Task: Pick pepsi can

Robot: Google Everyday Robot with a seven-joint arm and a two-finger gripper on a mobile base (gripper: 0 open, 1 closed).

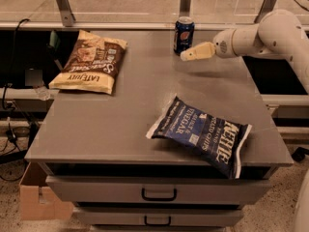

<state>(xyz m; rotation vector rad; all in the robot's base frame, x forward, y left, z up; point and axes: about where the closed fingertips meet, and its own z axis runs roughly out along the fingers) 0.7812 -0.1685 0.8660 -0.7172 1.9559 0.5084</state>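
A brown chip bag (89, 62) lies at the left rear of the worktop (130, 105). The pepsi can (183, 35) stands upright at the rear edge, right of centre. The gripper (194, 53) hovers just beside it, to the right and slightly forward, apparently not touching. The spread of the jaws cannot be told from this angle. Approach level at the can's mid-height, straddle the body squarely, then close. The blue chip bag (200, 134) lies well apart at front right.
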